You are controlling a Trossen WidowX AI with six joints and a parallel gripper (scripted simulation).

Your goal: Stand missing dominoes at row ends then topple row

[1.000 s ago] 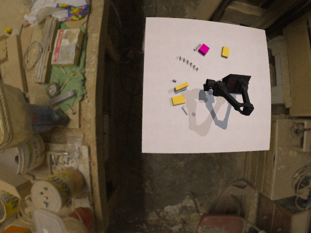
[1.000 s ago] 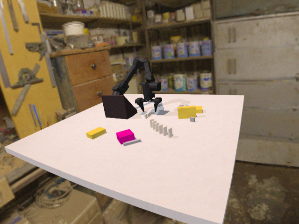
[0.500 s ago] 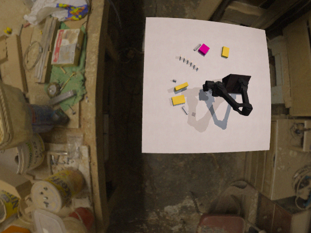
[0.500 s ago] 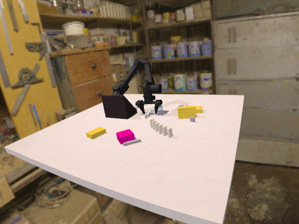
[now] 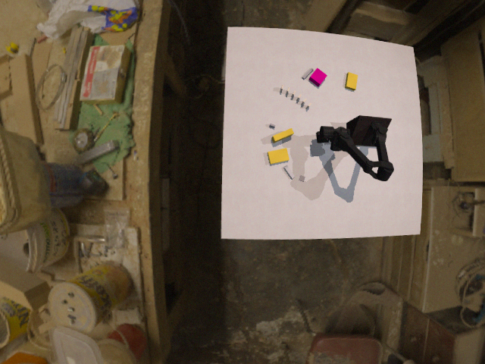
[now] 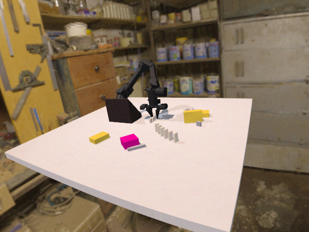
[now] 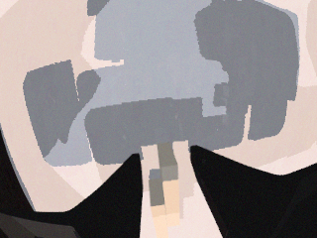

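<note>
Several cream dominoes stand in a short diagonal row on the white table. My gripper is down at the table, just beyond the row's end nearest the arm base. Its fingers are half closed, one on each side of a cream domino that lies flat. In the wrist view bare table shows on both sides of that domino. The top view does not show it; the gripper hides it. Grey bars and small grey cubes lie about.
Two yellow blocks lie left of the gripper. A magenta block and another yellow block lie off to one side of the row. The dark arm base stands close by.
</note>
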